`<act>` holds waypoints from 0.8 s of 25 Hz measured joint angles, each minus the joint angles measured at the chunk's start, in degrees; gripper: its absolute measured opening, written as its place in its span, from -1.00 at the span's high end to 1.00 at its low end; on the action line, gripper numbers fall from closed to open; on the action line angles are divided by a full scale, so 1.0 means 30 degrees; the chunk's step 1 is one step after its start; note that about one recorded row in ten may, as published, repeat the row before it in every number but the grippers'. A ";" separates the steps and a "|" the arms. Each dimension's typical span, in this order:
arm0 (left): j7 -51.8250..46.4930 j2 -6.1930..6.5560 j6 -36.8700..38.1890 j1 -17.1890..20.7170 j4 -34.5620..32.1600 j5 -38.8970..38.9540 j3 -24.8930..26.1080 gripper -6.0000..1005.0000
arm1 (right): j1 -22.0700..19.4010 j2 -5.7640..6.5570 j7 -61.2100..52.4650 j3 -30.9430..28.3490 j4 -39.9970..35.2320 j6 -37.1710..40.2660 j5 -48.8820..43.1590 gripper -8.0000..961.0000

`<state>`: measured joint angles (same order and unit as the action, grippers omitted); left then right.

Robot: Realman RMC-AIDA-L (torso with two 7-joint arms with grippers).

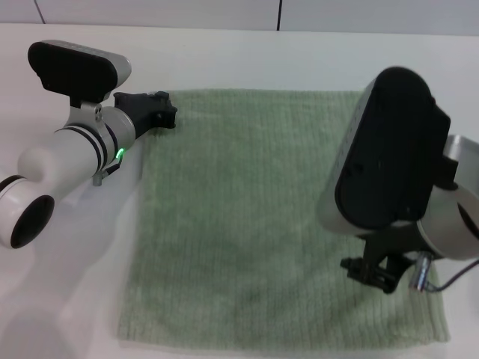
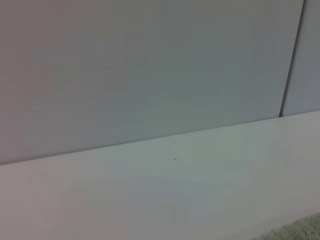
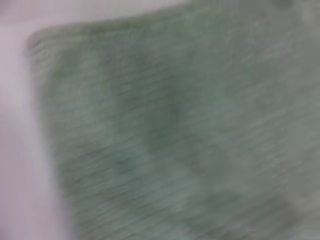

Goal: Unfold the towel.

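Where the towel (image 1: pixel 277 217) lies spread on the white table (image 1: pixel 67 299), its four edges can all be traced in the head view: the far edge runs across the upper middle of the frame, the near edge along the bottom, the left edge slants down toward the lower left corner, and the right edge is partly hidden behind the right arm. Bare tabletop remains to the left of the cloth and in a band beyond its far edge, up to the grey wall (image 2: pixel 150 70). The towel is pale sage green, finely ribbed, fuzzy, roughly rectangular and lying flat in one layer, with faint creases across its middle. The right wrist view shows a corner of it (image 3: pixel 170 135) against the table.

The left gripper (image 1: pixel 153 112) reaches in from the upper left of the frame, its dark tip at the towel's far left corner; whether its fingers are parted or pressed on the cloth cannot be told. The right gripper (image 1: pixel 374 271) hangs over the lower right part of the towel, below its bulky black and silver wrist; its fingers are partly open.
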<state>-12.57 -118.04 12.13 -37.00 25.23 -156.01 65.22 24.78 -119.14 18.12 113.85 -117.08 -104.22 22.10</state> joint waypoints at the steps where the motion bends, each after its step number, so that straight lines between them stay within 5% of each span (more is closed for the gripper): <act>1: 0.0000 0.0000 0.0000 0.0000 0.0000 0.0000 0.0000 0.99 | -0.0008 0.0006 -0.0001 -0.0011 0.0061 0.0344 -0.0469 0.19; 5: 0.0000 0.0000 -0.0001 0.0043 -0.0003 -0.0001 -0.0001 0.99 | -0.0410 -0.0030 0.0277 0.0093 0.1195 0.3691 -0.2852 0.18; 13: 0.0001 0.0001 0.0193 0.0503 0.0310 -0.0001 0.0068 0.99 | -0.2576 -0.0049 0.0434 -0.0607 0.4612 1.5959 -0.4006 0.18; 20: 0.1070 0.0005 0.5508 0.4698 0.3658 -0.0001 0.1684 0.99 | -0.4094 -0.0081 -0.0200 -0.1095 0.9479 2.8189 -0.3967 0.18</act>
<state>-9.36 -118.02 28.66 -22.91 36.21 -156.01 70.27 12.50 -119.38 17.52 110.57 -88.65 -19.65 10.20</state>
